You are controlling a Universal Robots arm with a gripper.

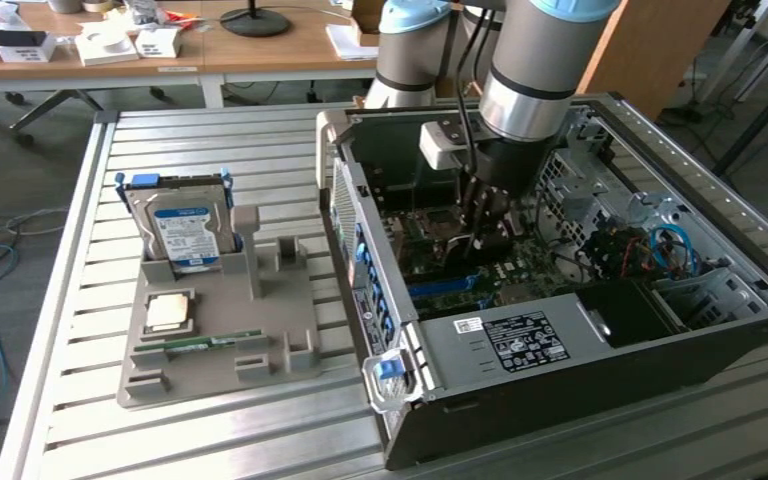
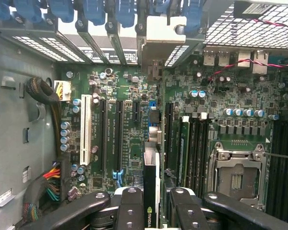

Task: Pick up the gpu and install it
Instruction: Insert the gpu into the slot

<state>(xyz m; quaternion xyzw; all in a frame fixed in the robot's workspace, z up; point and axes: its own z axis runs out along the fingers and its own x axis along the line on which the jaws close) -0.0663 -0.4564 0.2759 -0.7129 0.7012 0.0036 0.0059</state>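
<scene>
I hold the gpu (image 2: 150, 188) edge-on, a slim black card with a green logo on its near edge. My gripper (image 2: 153, 199) is shut on it, one black finger (image 2: 129, 203) on each side. It hangs above the green motherboard (image 2: 134, 120), roughly in line with the black expansion slots (image 2: 119, 136). In the exterior view my gripper (image 1: 482, 225) reaches down into the open computer case (image 1: 704, 290), and the gpu (image 1: 471, 245) shows as a dark sliver under the fingers, low over the board. Whether the card touches a slot I cannot tell.
A grey holder tray (image 1: 291, 360) on the slatted table at the exterior view's left carries a hard drive (image 1: 184, 232), a square chip (image 1: 171, 312) and a green memory stick (image 1: 200, 343). Inside the case are a white slot (image 2: 85, 129), a processor socket (image 2: 235, 175), blue slot clips (image 2: 93, 9) and cable bundles (image 2: 48, 179).
</scene>
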